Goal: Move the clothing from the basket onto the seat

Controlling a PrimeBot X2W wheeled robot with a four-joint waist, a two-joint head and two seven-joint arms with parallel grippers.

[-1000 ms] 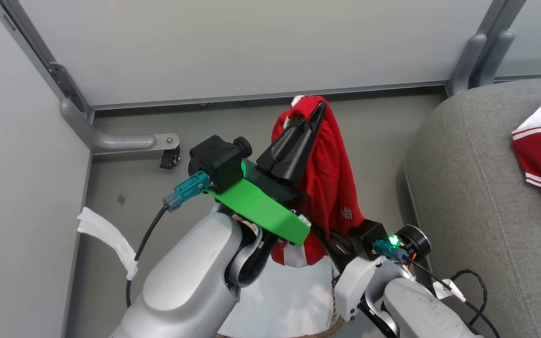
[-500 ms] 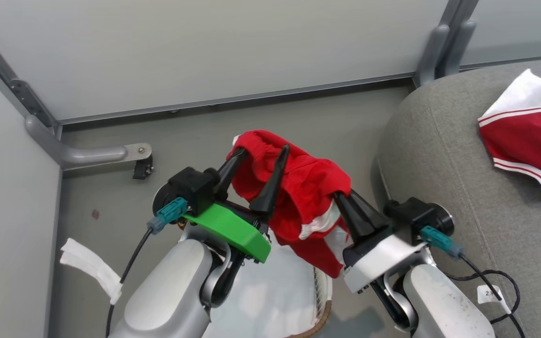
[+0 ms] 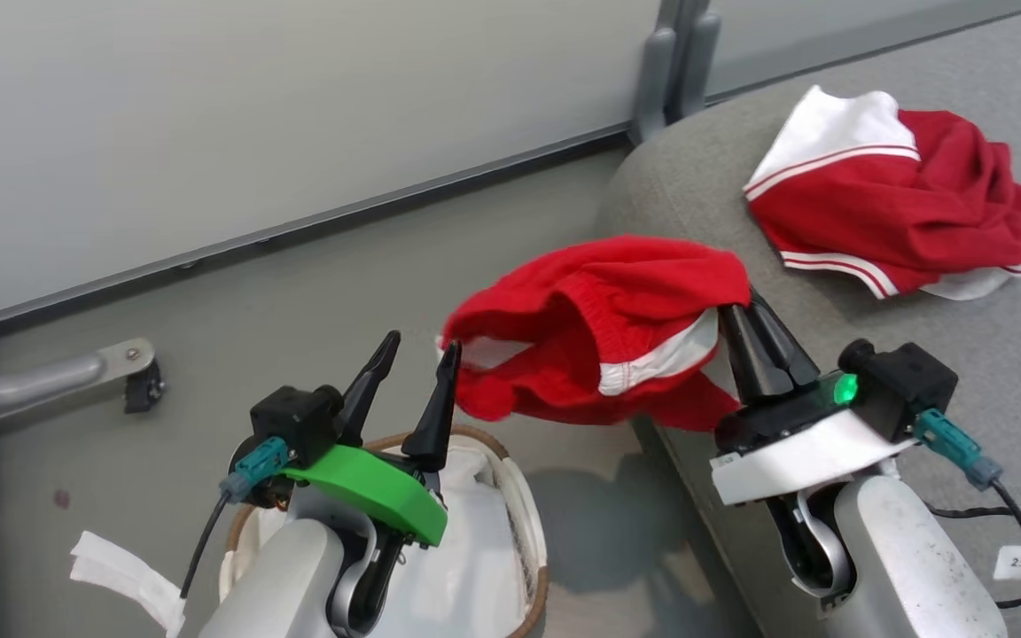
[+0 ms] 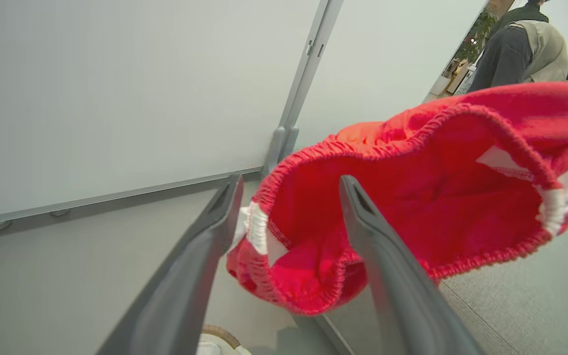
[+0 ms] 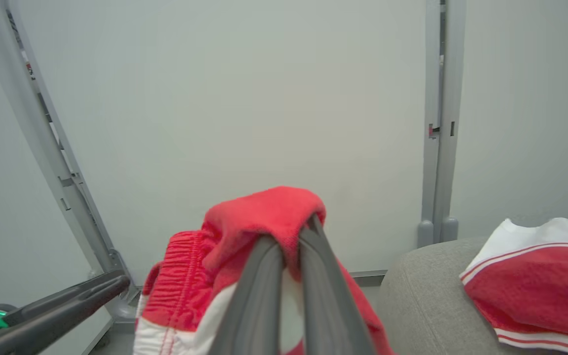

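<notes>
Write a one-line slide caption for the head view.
Right tool shut on a red garment by the grey seat, a second garment lying there; left tool open over the basket.

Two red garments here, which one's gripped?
The elastic-waist garment, pinched in the shut right gripper and hanging in the air by the corner of the seat. The other garment lies loose further back on it.

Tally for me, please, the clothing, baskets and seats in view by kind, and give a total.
Red soft fabric garments with white trim: 2
Oval white plastic laundry basket with brown woven rim: 1
Light grey upholstered sofa: 1
Total: 4
</notes>
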